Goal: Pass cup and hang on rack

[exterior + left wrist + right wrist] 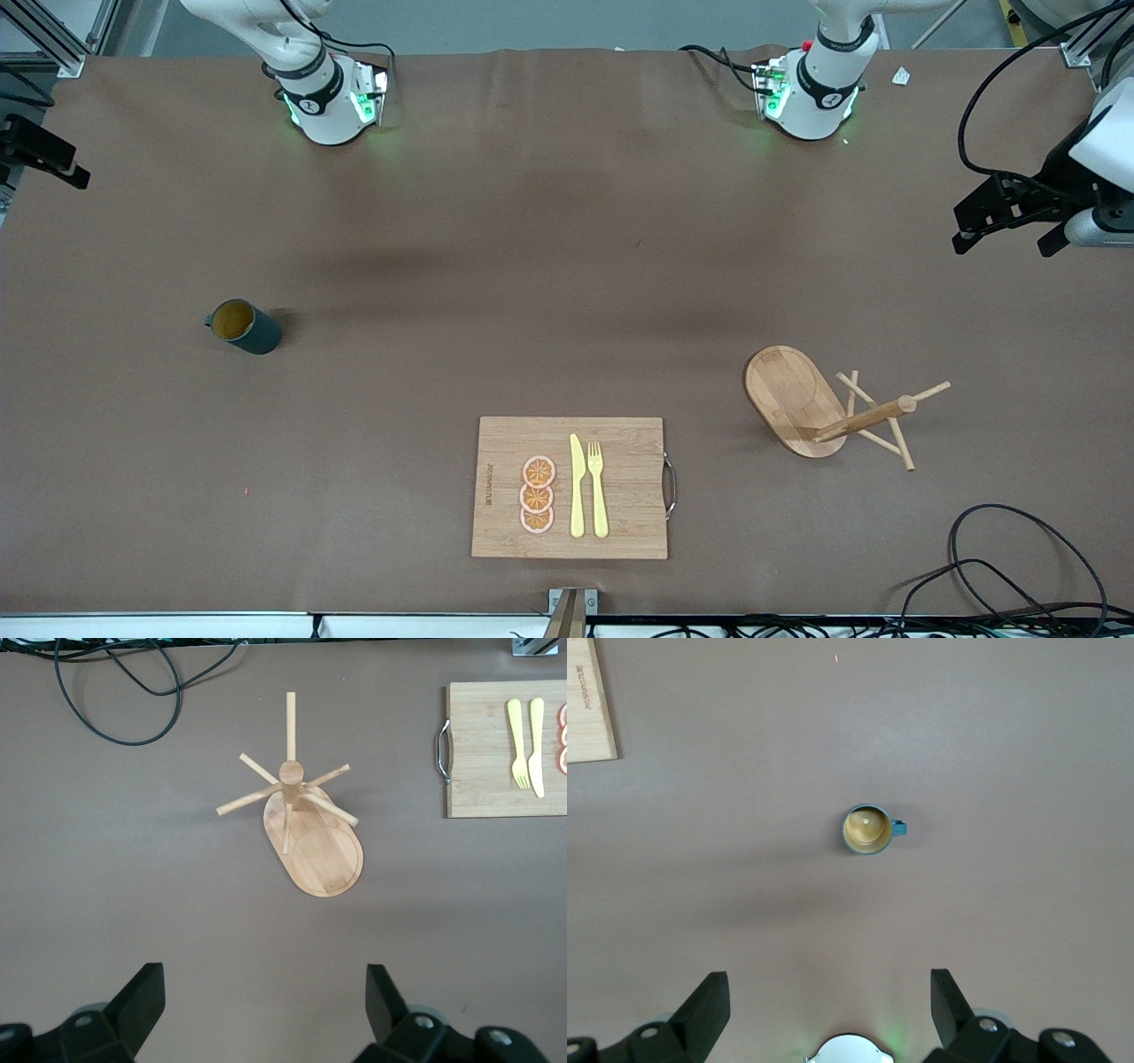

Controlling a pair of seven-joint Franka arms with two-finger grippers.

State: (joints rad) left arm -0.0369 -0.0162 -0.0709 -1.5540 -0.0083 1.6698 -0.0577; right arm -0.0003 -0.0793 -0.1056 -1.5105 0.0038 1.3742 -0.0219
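Currently I see the cup (244, 326) upright near the surface's right-arm end, under my right hand (830, 1010), fingers apart; the left hand (266, 1010), likewise apart, waits over the rack (808, 403).

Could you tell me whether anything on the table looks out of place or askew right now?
Nothing stands out: the cup and the rack both stand upright on the table, well apart.
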